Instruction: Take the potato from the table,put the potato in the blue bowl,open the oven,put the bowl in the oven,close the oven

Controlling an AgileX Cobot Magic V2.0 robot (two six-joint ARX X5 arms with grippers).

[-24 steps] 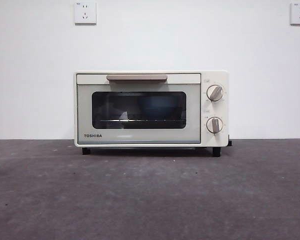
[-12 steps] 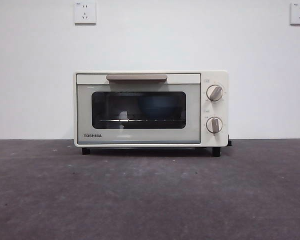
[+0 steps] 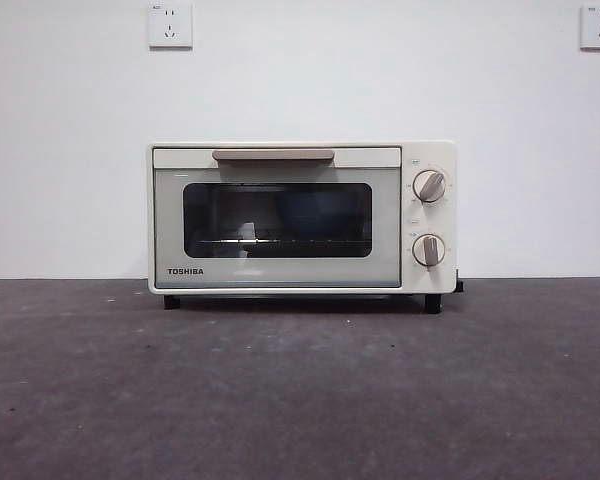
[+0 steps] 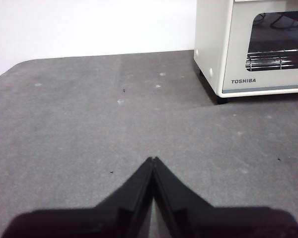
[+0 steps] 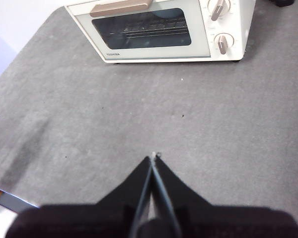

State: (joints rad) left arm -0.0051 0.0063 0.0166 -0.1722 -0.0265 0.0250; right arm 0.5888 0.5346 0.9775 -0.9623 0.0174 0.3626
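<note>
The cream-white Toshiba oven [image 3: 300, 218] stands at the back of the dark grey table [image 3: 300, 390] with its glass door closed. Through the glass a dim blue shape, the blue bowl [image 3: 318, 212], rests on the rack inside. The potato is hidden from every view. My left gripper [image 4: 153, 159] is shut with nothing in it, low over bare table well away from the oven [image 4: 253, 47]. My right gripper [image 5: 153, 156] is also shut and empty, raised over the table in front of the oven [image 5: 161, 29]. Neither arm shows in the front view.
Two wall sockets [image 3: 170, 25] sit high on the white wall behind. The oven's two knobs [image 3: 429, 186] are on its right side, and its beige bar handle [image 3: 273, 155] runs along the door's top. The table's rounded corner [image 4: 20, 67] shows in the left wrist view.
</note>
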